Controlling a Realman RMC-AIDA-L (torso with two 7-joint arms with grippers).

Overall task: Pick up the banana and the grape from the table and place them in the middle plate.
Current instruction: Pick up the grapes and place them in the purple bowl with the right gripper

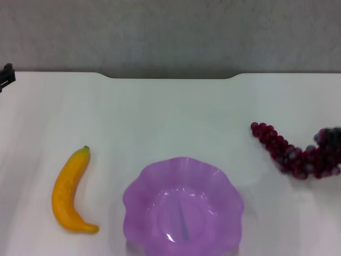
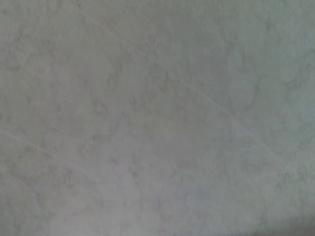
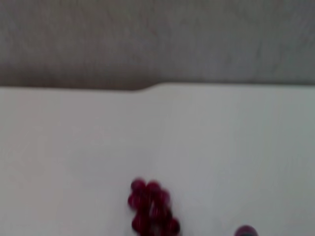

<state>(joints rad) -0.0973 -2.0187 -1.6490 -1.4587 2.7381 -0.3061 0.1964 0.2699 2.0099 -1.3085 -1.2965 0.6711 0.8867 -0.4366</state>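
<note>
The banana [image 1: 69,192] lies on the white table [image 1: 170,117] at the front left, its stem tip pointing away from me. The purple scalloped middle plate [image 1: 136,194] stands empty at the front centre. The grape [image 1: 293,154] lies at the right. A dark blurred shape at the right edge, over the bunch's outer end, is my right gripper [image 1: 333,137]. The right wrist view shows one end of the grape [image 3: 150,206] close below. A small black part at the far left edge is my left gripper [image 1: 6,76], off by the table's corner.
The table's far edge has a shallow notch [image 1: 170,77], with a grey wall behind it. The left wrist view shows only a plain grey mottled surface [image 2: 157,118].
</note>
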